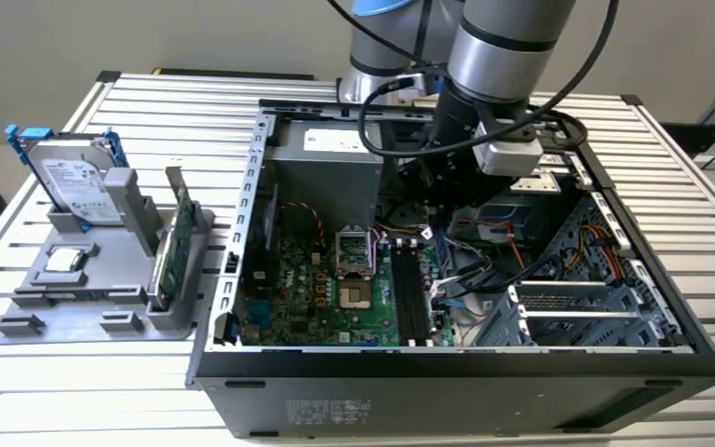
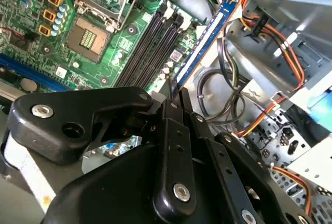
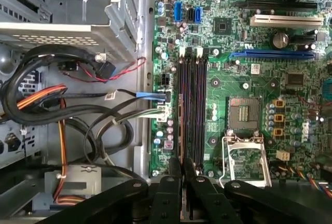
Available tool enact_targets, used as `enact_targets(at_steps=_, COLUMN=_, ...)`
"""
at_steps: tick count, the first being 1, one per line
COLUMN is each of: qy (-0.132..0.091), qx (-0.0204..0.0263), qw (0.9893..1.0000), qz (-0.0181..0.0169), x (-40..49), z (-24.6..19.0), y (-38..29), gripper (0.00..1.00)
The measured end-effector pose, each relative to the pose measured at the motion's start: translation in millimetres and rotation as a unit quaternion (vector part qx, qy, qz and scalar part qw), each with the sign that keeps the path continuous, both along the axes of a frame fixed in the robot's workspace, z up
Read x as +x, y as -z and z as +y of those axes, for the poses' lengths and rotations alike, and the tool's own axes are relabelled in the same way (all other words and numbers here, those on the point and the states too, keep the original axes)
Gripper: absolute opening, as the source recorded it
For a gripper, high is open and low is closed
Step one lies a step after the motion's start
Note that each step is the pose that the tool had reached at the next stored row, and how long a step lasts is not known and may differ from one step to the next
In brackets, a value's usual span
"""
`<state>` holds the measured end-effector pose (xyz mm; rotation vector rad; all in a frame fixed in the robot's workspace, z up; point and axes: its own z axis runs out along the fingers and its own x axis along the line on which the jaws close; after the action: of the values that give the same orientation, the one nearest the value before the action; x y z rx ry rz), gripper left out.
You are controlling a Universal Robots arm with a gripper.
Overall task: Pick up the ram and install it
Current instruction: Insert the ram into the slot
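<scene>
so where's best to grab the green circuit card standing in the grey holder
Pinch the green circuit card across its flat faces at the top edge, coming straight down: it stands on edge in the grey holder, top edge free, silver hard drive close beside.

Arm (image 1: 506,47) comes down steeply from above the open computer case (image 1: 457,358), wrist sunk inside its rear half (the end far from the case's near front wall). Gripper (image 2: 176,92) points down twd the case floor, black fingers (image 3: 174,175) drawn close together, clamped on the ram (image 2: 207,40), whose thin blue edge runs out from betw. the tips.
</scene>
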<state>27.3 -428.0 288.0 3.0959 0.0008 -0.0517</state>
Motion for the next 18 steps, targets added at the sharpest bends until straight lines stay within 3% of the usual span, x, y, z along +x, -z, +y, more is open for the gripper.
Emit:
enact_targets(at_steps=11, qy=0.001, qx=-0.0002, qw=1.0000, qz=0.0029, x=0.0, z=-18.8, y=9.4, gripper=0.00)
enact_targets(at_steps=18, qy=0.001, qx=-0.0002, qw=1.0000, qz=0.0038, x=-1.2, z=-25.4, y=16.0, gripper=0.00)
